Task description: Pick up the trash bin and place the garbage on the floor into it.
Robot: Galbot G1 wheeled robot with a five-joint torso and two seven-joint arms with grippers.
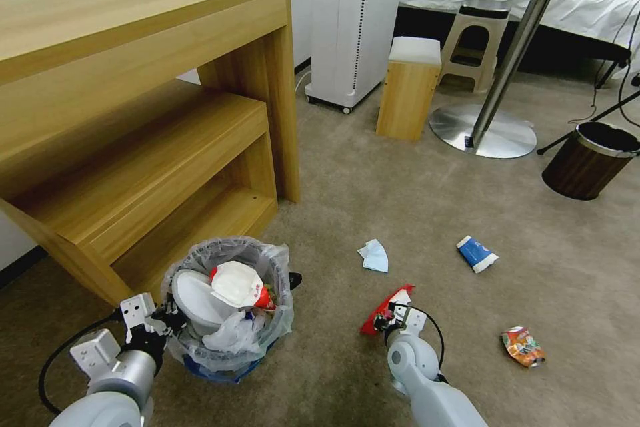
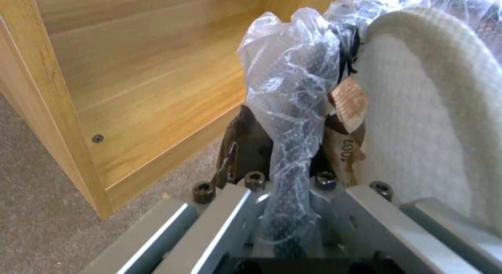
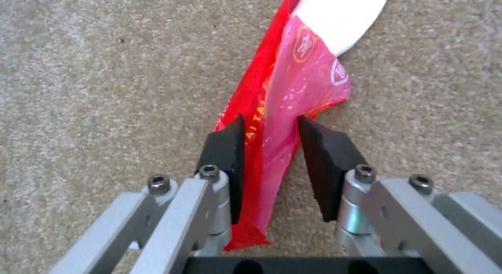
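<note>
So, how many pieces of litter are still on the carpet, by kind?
Red wrapper, between the right gripper's pads: 1
Light-blue mask: 1
Blue-white paper cup: 1
Crushed orange snack wrapper: 1
Total: 4
The left gripper holds the trash bin by its rim.

2 bins (image 1: 230, 307) (image 1: 590, 160), 4 litter bits (image 1: 390, 307)

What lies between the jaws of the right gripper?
The red wrapper runs between the open jaws of the right gripper, on the carpet, as the right wrist view shows.
</note>
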